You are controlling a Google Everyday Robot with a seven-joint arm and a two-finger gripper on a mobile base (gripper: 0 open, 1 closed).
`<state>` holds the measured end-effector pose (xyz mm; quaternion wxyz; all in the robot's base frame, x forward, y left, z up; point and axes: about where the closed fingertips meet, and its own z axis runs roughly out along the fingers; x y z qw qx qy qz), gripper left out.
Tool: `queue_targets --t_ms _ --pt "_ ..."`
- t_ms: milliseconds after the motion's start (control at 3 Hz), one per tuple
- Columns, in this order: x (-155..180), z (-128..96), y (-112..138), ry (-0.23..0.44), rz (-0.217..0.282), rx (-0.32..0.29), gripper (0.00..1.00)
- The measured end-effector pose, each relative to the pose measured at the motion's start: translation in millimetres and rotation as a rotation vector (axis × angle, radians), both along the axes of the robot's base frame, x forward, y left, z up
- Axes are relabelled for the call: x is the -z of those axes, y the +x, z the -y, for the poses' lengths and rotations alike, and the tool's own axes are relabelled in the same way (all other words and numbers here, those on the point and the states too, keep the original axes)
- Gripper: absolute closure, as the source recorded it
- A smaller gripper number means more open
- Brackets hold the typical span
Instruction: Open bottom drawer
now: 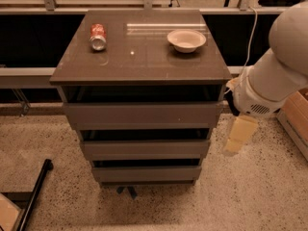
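Speckled floor around a grey-brown cabinet [139, 61]. Its lowest front, the bottom drawer [147, 173], is not yet drawn out. The gripper [240, 134] hangs right of the cabinet, clear of it; its spread cannot be told. Likely risk: catching the middle drawer [144, 149] instead, since the handleless fronts sit close together. A bowl [186, 40] and a can [98, 36] sit on the cabinet's surface.

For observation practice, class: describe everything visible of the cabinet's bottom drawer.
The bottom drawer is the lowest of three in the grey-brown cabinet: a flat, matte grey, handleless front, level, just above the speckled floor. A dark strip shows above it. It looks pushed in. Nothing touches it; the gripper hangs beside the cabinet's right side, higher up.
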<state>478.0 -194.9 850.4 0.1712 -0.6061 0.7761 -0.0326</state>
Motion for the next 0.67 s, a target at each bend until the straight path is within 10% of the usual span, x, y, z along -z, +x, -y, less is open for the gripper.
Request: queue_targets --t_ms 667 --pt "70.8 -6.3 2.5 0.059 -0.044 -0.058 0.0"
